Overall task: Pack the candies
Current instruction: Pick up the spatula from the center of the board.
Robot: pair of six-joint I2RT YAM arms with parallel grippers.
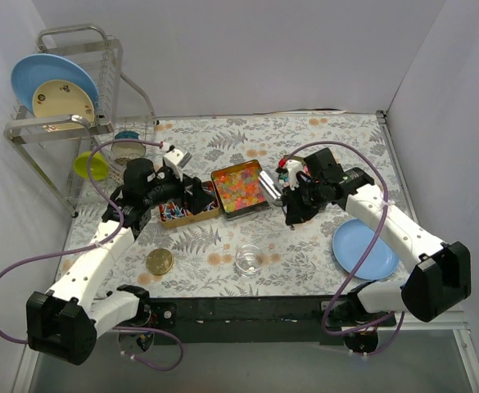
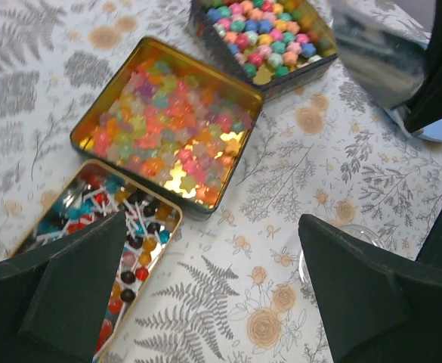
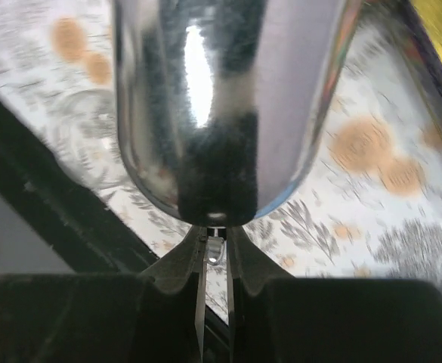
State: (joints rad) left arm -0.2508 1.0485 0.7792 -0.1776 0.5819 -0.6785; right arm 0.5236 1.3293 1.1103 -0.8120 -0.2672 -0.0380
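Three open tins hold candies. The small lollipops with white sticks (image 2: 103, 227) fill the tin at my left gripper (image 1: 192, 196). The glossy orange-yellow gummies (image 1: 239, 186) fill the middle tin, which also shows in the left wrist view (image 2: 168, 121). The colourful balls (image 2: 270, 34) fill the far tin, which my right arm mostly hides from above. My left gripper (image 2: 213, 302) is open and empty, well above the lollipops. My right gripper (image 1: 292, 196) is shut on the handle of a shiny metal scoop (image 3: 228, 98), just right of the gummy tin.
A round gold lid (image 1: 159, 262) and a small clear glass (image 1: 249, 259) sit near the front edge. A blue plate (image 1: 363, 248) lies at the front right. A dish rack (image 1: 59, 123) with plates stands at the back left, with a green bowl (image 1: 92, 165) below it.
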